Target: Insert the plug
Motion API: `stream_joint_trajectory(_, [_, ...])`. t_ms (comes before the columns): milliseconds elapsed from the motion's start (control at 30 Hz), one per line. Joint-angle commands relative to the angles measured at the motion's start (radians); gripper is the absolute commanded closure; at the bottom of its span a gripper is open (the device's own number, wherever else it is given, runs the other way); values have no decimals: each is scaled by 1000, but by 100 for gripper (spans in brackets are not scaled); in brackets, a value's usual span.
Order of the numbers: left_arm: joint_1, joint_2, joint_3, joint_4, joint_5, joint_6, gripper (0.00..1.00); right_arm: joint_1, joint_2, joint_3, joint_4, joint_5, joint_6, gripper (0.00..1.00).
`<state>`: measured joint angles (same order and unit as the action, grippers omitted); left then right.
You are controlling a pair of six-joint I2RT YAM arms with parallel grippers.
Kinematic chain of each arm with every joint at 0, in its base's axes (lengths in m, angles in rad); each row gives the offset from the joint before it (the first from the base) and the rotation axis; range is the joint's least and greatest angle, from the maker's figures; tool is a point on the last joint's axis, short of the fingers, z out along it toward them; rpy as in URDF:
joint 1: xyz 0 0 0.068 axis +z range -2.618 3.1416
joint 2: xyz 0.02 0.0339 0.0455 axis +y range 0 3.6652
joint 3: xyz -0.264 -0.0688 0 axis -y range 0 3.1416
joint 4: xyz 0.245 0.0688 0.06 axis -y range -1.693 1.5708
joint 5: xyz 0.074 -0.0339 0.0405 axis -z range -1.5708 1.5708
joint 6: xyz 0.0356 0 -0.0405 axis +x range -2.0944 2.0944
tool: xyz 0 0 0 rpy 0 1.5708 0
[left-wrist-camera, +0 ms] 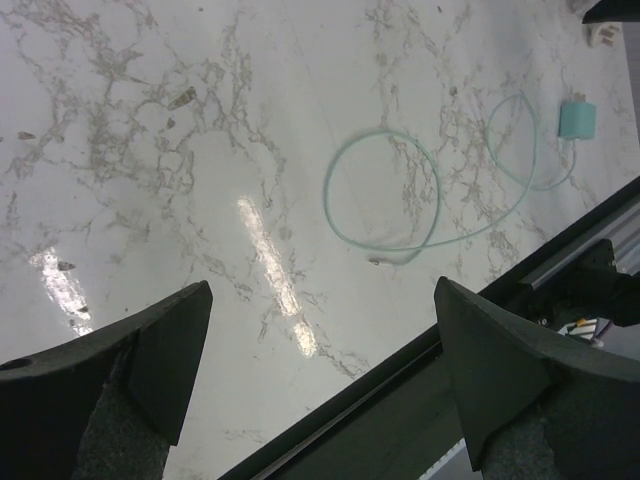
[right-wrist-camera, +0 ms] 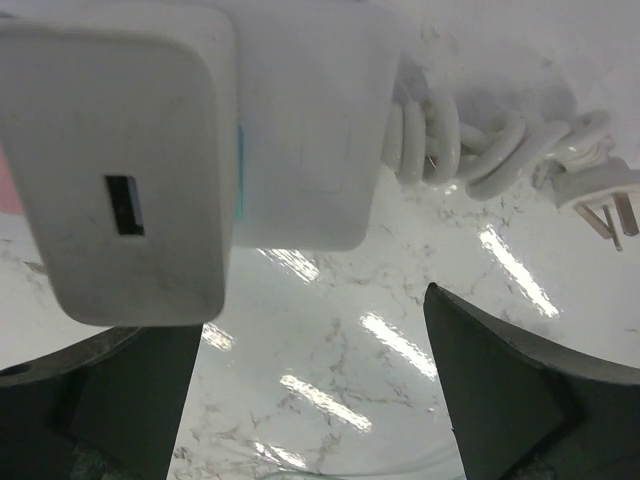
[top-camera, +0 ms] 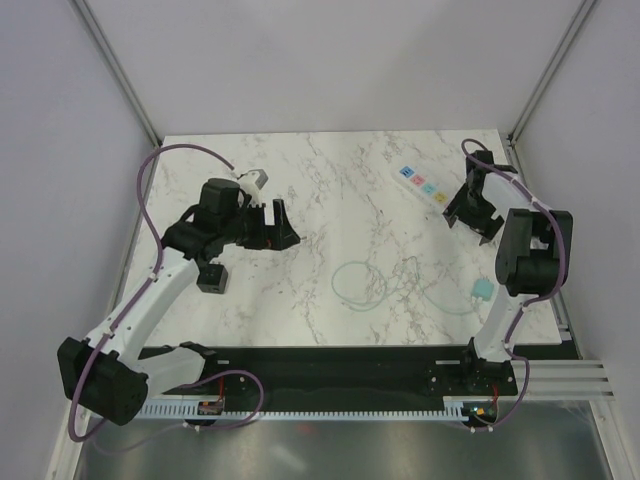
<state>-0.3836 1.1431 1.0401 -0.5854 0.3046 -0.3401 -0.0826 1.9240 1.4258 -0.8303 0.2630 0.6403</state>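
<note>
A black cube stands on the table by the left arm. In the right wrist view a white charger block (right-wrist-camera: 130,170) with a USB slot stands on the white power strip (right-wrist-camera: 300,130) near its cord end. My right gripper (right-wrist-camera: 315,300) is open and empty just short of it, with the block over the left finger (right-wrist-camera: 110,400). From above, the right gripper (top-camera: 470,215) hides that end of the strip (top-camera: 420,185). My left gripper (top-camera: 275,225) is open and empty over the left of the table, far from the strip; its wrist view (left-wrist-camera: 320,300) shows marble with a pale-green cable on it.
A thin pale-green cable (top-camera: 360,285) lies coiled mid-table with a teal connector (top-camera: 482,290); both show in the left wrist view (left-wrist-camera: 385,190) (left-wrist-camera: 577,120). The strip's white coiled cord (right-wrist-camera: 470,140) ends in a pronged plug (right-wrist-camera: 600,195). A black rail (top-camera: 340,365) runs along the near edge.
</note>
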Motion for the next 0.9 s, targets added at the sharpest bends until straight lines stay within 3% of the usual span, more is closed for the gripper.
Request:
stream_joint_trajectory(0, [-50,3,8,41,44,53,0,-5,-72,51,-116,-5,-36,2])
stream_joint_trajectory(167, [-147,40,29,42,59,76,2,-8,-154,74,-151,-13,-63,2])
stream_joint_trajectory(333, [-224,99,75,61,120,41,7,-9,-305,-5,-158,-45,-103,2])
stream_joint_trajectory(500, [-317,210,146,143,139,-7,8,-8,-509,-97,-135,-183,-165,3])
stream_joint_trajectory(700, [-464,496,345,214,189,-31,15,-9,-707,-215,-66,-339,-163,4])
stream_joint_trajectory(867, [-531,788,609,202,225,-22,26,-8,-796,-303,-7,-403,-145,4])
